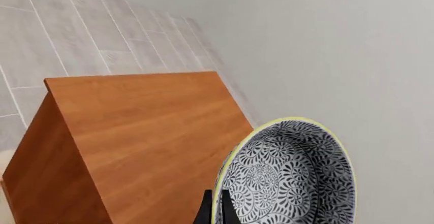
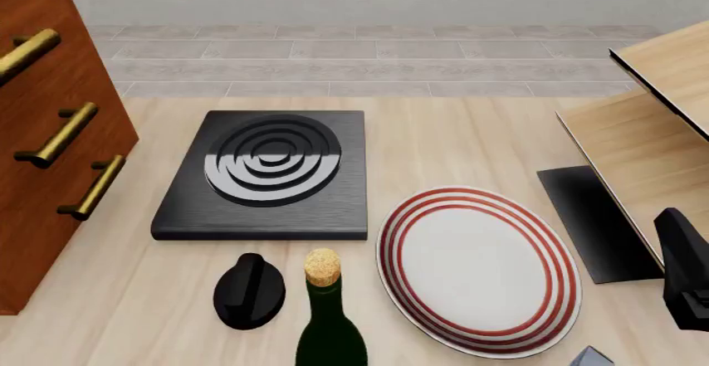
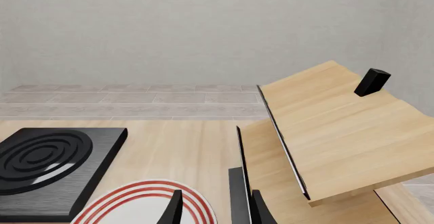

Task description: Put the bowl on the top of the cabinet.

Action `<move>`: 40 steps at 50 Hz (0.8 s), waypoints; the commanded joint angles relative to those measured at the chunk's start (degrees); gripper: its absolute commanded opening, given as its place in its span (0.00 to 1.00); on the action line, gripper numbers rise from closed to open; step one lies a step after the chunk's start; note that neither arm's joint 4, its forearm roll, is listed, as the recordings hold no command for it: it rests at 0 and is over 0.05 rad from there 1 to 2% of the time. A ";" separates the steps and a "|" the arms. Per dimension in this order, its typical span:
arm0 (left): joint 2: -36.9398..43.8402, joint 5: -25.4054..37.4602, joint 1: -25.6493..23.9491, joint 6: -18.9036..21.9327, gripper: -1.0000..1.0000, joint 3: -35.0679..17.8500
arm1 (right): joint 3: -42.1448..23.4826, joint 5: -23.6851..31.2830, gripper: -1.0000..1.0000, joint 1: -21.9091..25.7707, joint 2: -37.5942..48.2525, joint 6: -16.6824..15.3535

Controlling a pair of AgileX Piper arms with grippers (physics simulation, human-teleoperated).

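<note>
My left gripper is pinched onto the bowl: two dark fingertips sit either side of the pale yellow rim, gap only as wide as the rim, so it's closed on the bowl's edge w/ the bowl tipped up, patterned inside facing the wrist cam. Bowl is up in the air, just beside and above the flat top of the cabinet; can't tell if it touches the wood. Neither bowl nor left gripper shows in the front view, where I only get the cabinet at 9 o'clock w/ its brass handles. My right gripper is partly open, fingers apart w/ nothing between them, hovering over the table near the red-ringed plate and the pale shelf unit. On the front view the hob plate sits at centre, the plate at 5 o'clock, the bottle w/ cork at 6 o'clock, a black knob-like thing just beside it, and the right arm at 4 o'clock.
</note>
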 commanded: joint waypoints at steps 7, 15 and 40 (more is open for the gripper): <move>2.33 0.26 2.65 -2.31 0.00 -2.47 | 0.00 0.00 1.00 0.01 0.00 -0.01; 4.64 0.60 3.94 -1.71 0.00 -4.03 | 0.00 0.00 1.00 0.01 0.00 -0.01; 6.82 1.78 4.58 1.35 0.00 -4.69 | 0.00 0.00 1.00 -0.01 0.00 0.00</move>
